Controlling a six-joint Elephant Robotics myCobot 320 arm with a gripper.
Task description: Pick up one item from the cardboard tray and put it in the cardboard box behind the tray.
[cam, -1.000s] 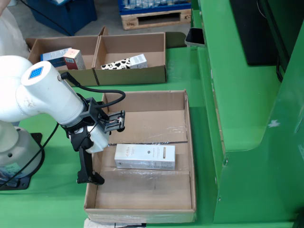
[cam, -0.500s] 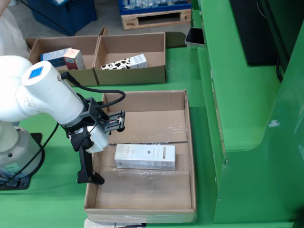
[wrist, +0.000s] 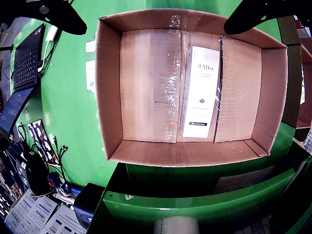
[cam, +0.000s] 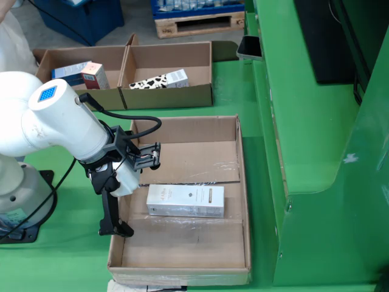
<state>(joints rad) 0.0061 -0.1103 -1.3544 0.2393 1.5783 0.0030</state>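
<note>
Cardboard box on green table, wooden pallet behind.

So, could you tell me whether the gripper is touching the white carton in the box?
Apart. In the wrist view the gripper fingers frame the top edge, well clear of the white carton lying below.

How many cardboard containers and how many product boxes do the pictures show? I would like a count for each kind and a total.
Cardboard containers: 3: large box, tray, tray.
Product boxes: 4: white, cow-patterned, blue, orange-white.
Total: 7
</note>
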